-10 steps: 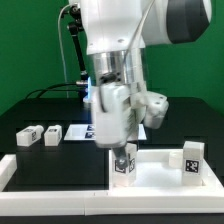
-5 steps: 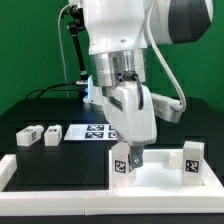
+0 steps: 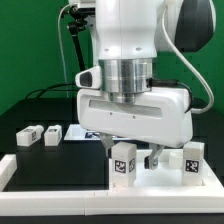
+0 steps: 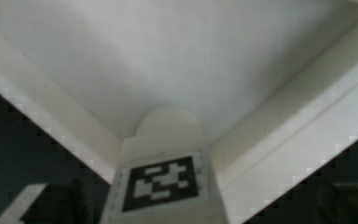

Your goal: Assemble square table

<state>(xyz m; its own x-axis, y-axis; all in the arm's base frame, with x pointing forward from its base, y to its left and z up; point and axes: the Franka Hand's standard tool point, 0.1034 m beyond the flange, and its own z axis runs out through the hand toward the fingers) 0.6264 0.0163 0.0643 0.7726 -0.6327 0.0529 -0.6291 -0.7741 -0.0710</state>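
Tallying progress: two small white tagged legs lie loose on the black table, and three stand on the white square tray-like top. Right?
Not three: the exterior view shows only two legs standing on the white square top, one leg and a second leg. Two loose legs is right.

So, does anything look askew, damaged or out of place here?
Nothing stands out. One leg and a second leg stand upright on the square top; two spare legs lie on the dark table at the exterior view's left.
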